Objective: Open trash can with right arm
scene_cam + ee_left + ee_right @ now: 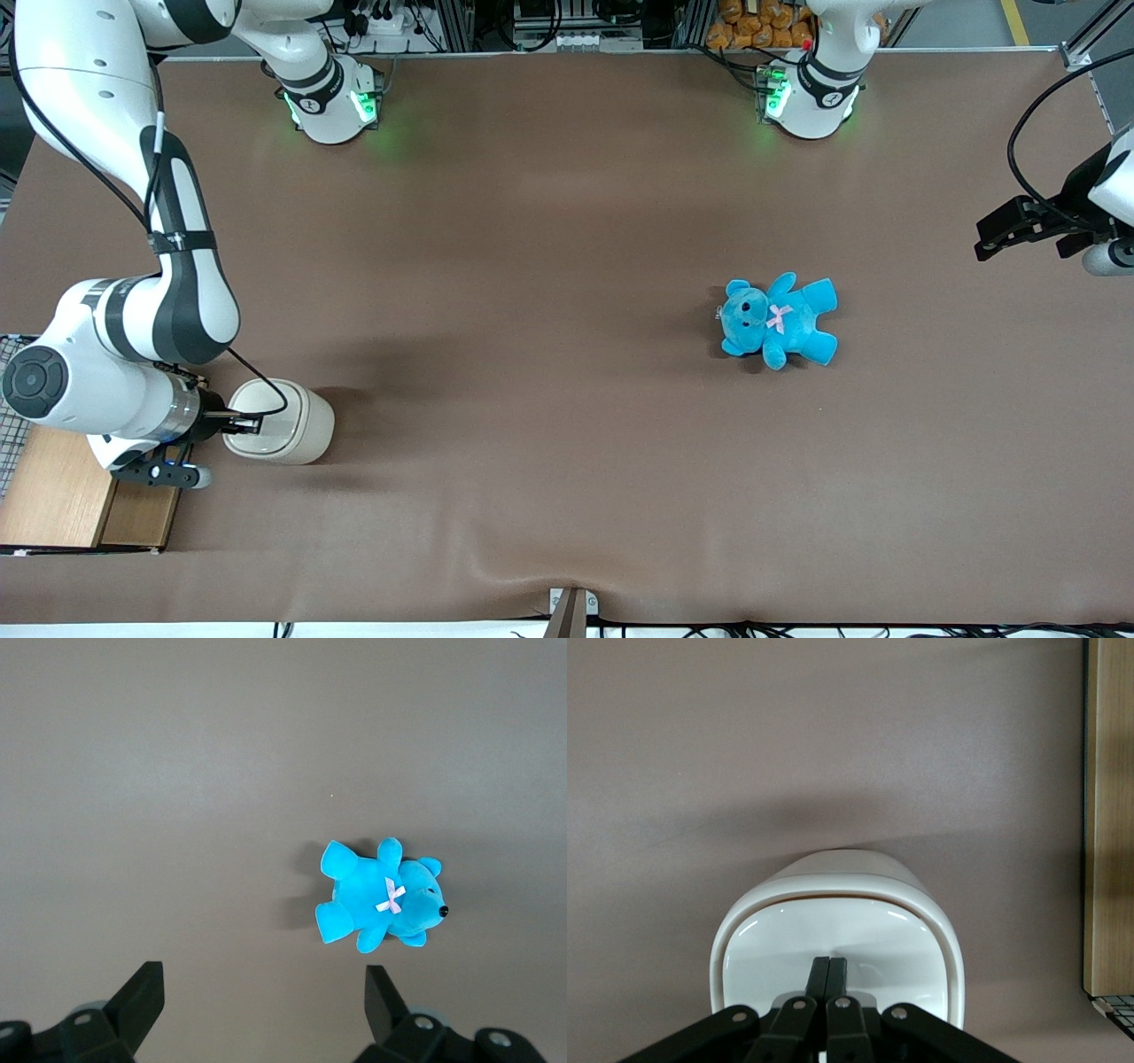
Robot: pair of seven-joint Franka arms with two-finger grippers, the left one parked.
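Wooden box (53, 492) sits nearest the camera, at the working arm's end of the table (532, 266). Just beside it stands the bin (297, 425), lid (833, 948) apparently down and flat. Over the lid hangs the right arm's (133, 337) pincer (828, 970), fingers pressed together and holding nothing, tips at or just above the lid. Opening looks barely begun; pressing or lifting remains. Well apart from the bin, toward the parked arm's end, lies a teddy (780, 321).

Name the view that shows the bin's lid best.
Right wrist view: the lid takes up its lower middle, with the shut gripper on it. Front view shows the bin small, lid partly hidden by the arm. Left wrist view shows none of it.
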